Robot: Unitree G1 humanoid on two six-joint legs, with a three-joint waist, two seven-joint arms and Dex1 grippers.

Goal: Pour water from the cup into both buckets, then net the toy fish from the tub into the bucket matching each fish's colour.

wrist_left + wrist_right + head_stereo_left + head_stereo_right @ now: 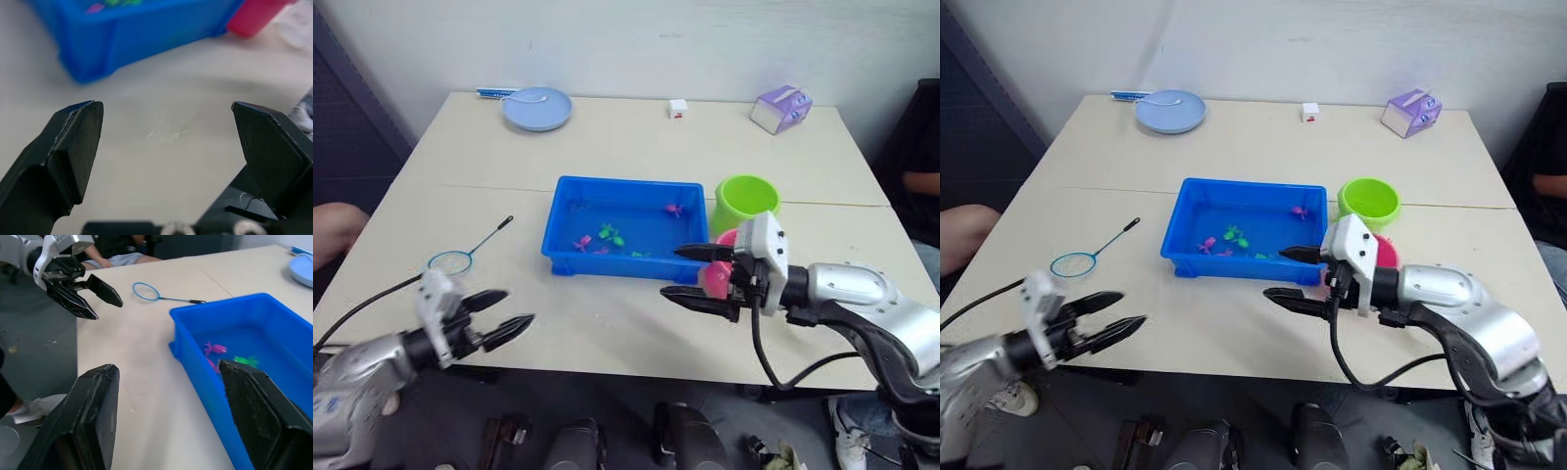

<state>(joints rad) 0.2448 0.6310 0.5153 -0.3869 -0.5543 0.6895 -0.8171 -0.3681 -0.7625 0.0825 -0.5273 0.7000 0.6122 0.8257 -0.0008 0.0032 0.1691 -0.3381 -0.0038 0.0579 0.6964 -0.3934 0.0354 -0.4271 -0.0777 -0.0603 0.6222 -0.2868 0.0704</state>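
Observation:
The blue tub sits mid-table and holds water and the toy fish: green ones and pink ones. Right of the tub stands the lime green bucket. The pink bucket is just in front of it, partly hidden behind my right gripper. That gripper is open and empty, at the tub's near right corner. The net lies flat, left of the tub. My left gripper is open and empty over the table's front edge, just right of the net's hoop. The cup is partly in view.
A pale blue plate with a spoon, a small white box and a purple box stand along the far edge. A person's limb shows at the left edge, and another person sits at the right.

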